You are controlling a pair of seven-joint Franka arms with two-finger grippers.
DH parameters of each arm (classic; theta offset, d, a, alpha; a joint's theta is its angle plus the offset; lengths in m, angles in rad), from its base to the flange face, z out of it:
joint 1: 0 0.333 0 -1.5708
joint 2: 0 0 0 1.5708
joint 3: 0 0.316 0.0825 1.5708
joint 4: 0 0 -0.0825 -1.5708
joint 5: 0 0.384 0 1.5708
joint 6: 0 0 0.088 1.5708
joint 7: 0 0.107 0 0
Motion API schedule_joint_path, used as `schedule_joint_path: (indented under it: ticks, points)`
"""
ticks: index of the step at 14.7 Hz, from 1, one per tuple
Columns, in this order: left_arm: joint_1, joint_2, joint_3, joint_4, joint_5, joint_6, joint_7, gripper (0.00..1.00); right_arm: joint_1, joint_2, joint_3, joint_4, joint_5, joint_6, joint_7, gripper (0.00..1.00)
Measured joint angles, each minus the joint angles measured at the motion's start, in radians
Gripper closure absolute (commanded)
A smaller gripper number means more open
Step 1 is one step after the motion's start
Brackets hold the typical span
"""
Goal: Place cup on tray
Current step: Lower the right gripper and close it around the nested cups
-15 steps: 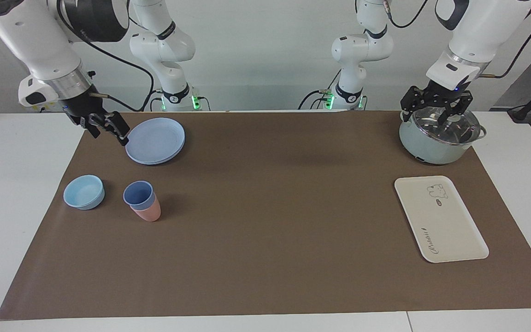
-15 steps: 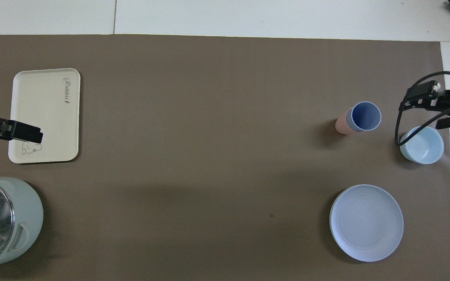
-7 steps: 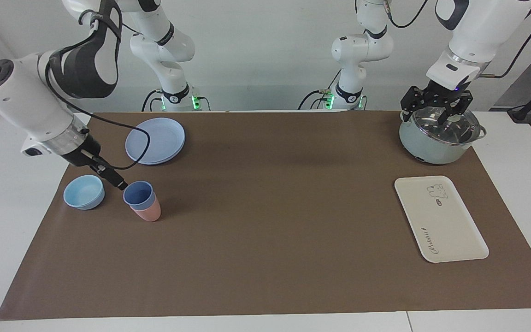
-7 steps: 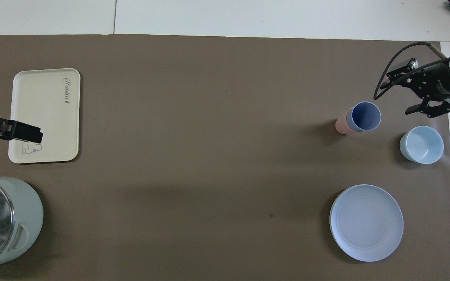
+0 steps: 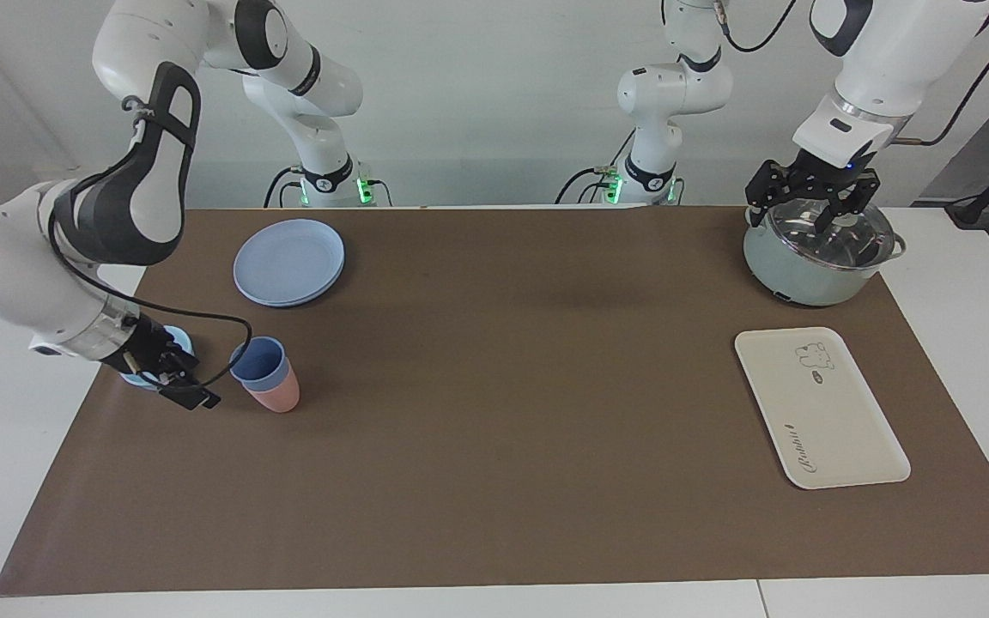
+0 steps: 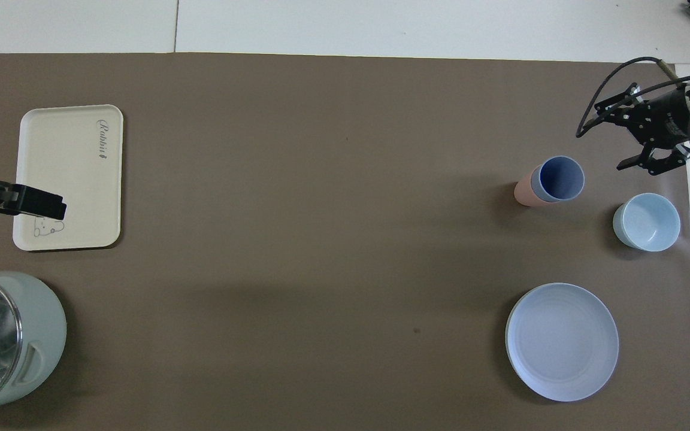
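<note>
The periwinkle-blue cup (image 5: 258,360) stands nested in a pink cup (image 5: 276,397) toward the right arm's end of the table; it also shows in the overhead view (image 6: 558,178). My right gripper (image 5: 189,386) is open and empty, well above the mat near the cup, apart from it; it also shows in the overhead view (image 6: 613,137). The cream tray (image 5: 821,412) lies flat and empty at the left arm's end, also in the overhead view (image 6: 69,173). My left gripper (image 5: 810,204) waits open over the tray.
A light-blue bowl (image 6: 646,221) sits beside the cups, partly hidden by the right gripper in the facing view. A round blue plate (image 5: 289,261) lies nearer to the robots. A grey-green pot (image 5: 812,262) with a glass lid stands nearer to the robots than the tray.
The right arm swung down toward the cup; its gripper now is well above the mat near the cup. The left arm and all objects have not moved.
</note>
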Motion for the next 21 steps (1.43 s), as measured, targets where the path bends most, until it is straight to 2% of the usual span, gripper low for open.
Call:
schedule_joint_path:
  ticks: [3,6,10,21]
  points:
    - [0.001,0.000,0.001,0.000,0.000,0.000,0.000,0.00,-0.031,0.094,0.000,0.026,0.054,0.000,0.007,0.01]
    - [0.001,0.000,0.001,0.000,0.000,0.000,0.000,0.00,-0.031,0.137,0.003,0.031,0.074,0.000,0.055,0.01]
    - [0.001,0.000,0.001,0.000,0.000,0.000,0.000,0.00,-0.024,0.143,0.010,0.000,0.130,-0.015,0.136,0.01]
    - [0.000,0.000,0.001,0.000,0.000,0.000,0.000,0.00,-0.027,0.095,0.010,-0.152,0.234,-0.016,0.138,0.00]
